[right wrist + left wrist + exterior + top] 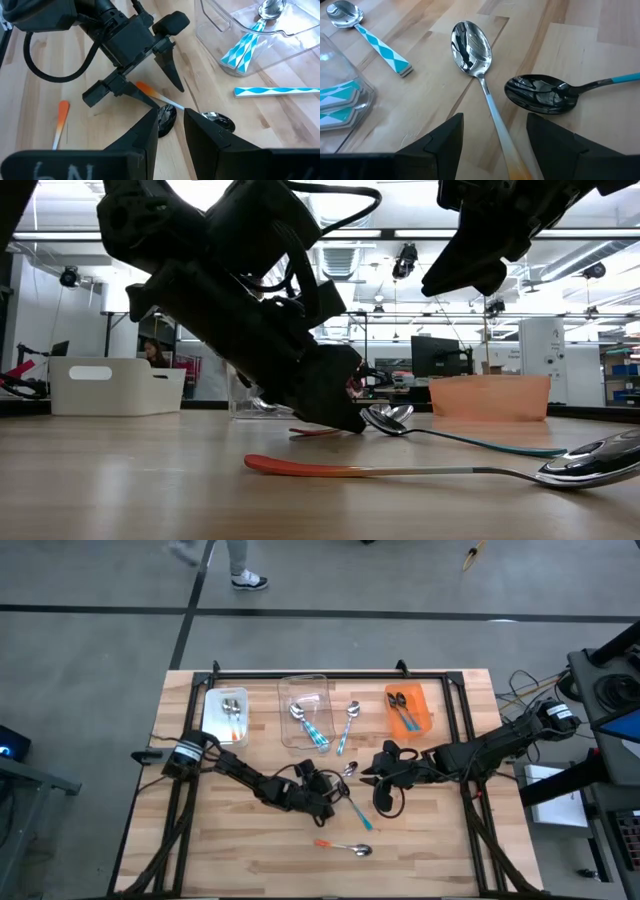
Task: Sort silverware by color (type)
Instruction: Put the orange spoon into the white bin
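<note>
The left gripper (492, 145) stands half open, low over the table (250, 850), straddling the orange-handled spoon (475, 55) beside a teal-handled spoon (542, 93). The right gripper (171, 131) hovers nearby, narrowly parted, apparently empty.

Even, bright overhead light fills the room; in the low view long ceiling strip lights (560, 232) glow behind the arms, turning them into near-black silhouettes. The pale wooden slatted tabletop (430, 840) shows only soft, short shadows. Sharp reflections glint in the polished silver spoon bowl (471, 47), and the nearest orange-handled spoon (400, 471) looks slightly soft in the low view.
</note>
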